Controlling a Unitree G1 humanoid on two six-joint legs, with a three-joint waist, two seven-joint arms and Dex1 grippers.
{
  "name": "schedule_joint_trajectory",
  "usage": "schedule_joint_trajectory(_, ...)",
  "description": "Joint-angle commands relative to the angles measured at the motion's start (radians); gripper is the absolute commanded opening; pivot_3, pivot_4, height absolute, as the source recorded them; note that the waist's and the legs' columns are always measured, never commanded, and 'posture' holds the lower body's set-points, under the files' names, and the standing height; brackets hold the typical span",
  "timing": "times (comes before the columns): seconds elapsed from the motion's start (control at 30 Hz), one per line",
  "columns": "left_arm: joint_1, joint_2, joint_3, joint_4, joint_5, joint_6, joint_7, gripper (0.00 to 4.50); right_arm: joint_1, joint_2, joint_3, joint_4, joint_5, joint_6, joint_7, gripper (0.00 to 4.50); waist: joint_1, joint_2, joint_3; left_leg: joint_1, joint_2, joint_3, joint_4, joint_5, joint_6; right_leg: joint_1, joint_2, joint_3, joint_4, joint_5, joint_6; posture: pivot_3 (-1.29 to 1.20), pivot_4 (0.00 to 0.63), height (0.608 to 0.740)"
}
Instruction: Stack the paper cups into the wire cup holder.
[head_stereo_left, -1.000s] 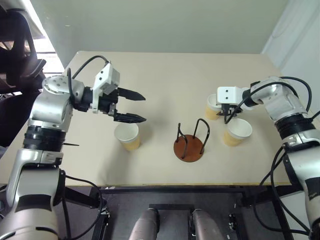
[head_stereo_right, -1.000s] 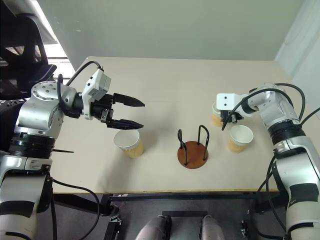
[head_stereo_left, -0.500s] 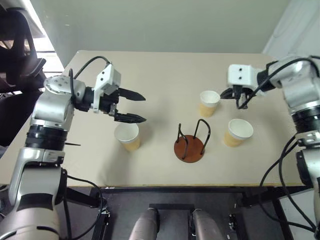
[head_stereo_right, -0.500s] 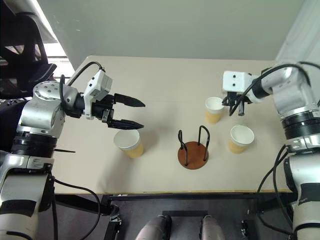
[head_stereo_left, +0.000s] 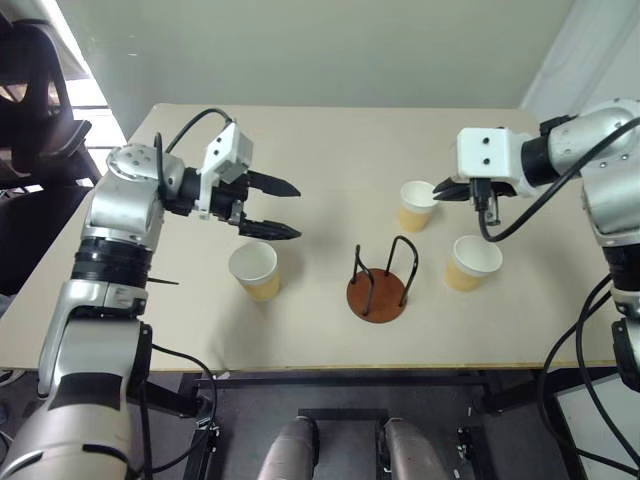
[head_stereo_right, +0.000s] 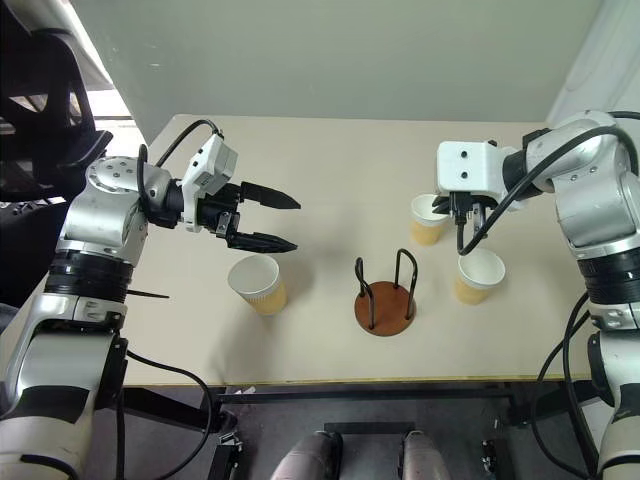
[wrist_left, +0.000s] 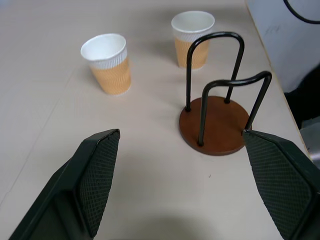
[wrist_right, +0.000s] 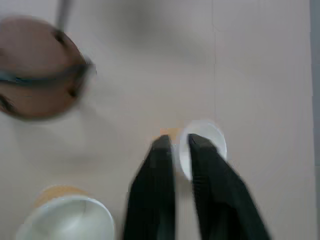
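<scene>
Tan-yellow paper cups (head_stereo_left: 416, 205) sit apart: one beneath the nearly closed, empty right gripper (head_stereo_left: 440, 189), another below the wide-open left gripper (head_stereo_left: 287, 209).

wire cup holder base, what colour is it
Reddish-brown: the round disc base of the black wire cup holder, best in the left wrist view.

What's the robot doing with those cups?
It is meant to stack three paper cups into the wire cup holder, which is empty. All three cups stand upright on the table. The left gripper is open and hovers above the cup on the robot's left. The right gripper is well above the far cup, its fingers nearly together. The last cup stands nearby, untouched.
</scene>
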Motion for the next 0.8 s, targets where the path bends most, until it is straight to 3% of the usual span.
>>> schedule_joint_trajectory(0.03,-0.018,0.015,0.022,-0.021,0.000,-0.007,-0.009,4.22,-0.026,0.031,0.027,0.108,-0.059,-0.109,-0.073,1.57,0.000,0.000,0.000,0.000,0.000,0.000,0.000,0.000,0.000,0.000,0.000,0.000,0.000,0.000,0.001,0.00,0.150,0.740)
schedule_joint_trajectory(0.07,-0.013,0.017,0.023,-0.027,-0.001,-0.005,-0.007,4.22,-0.033,0.047,0.036,0.144,-0.074,-0.134,-0.094,1.91,-0.001,0.000,0.000,0.000,0.000,0.000,0.000,0.000,0.000,0.000,0.000,0.000,0.000,0.001,0.001,0.00,0.150,0.740)
schedule_joint_trajectory(0.43,0.010,0.040,0.034,-0.070,-0.008,0.015,0.007,4.22,-0.128,0.197,0.109,0.481,-0.195,-0.335,-0.227,1.91,-0.003,0.000,0.000,-0.001,0.000,0.000,-0.001,-0.001,0.000,-0.002,0.000,0.000,-0.001,0.001,0.001,0.00,0.150,0.740)
schedule_joint_trajectory(0.8,0.020,0.053,0.039,-0.094,-0.013,0.030,0.011,4.22,-0.200,0.260,0.162,0.705,-0.299,-0.449,-0.294,1.91,0.000,0.001,0.000,-0.002,0.000,0.000,-0.001,-0.002,-0.002,-0.002,-0.001,0.000,-0.001,0.001,0.000,0.00,0.150,0.740)
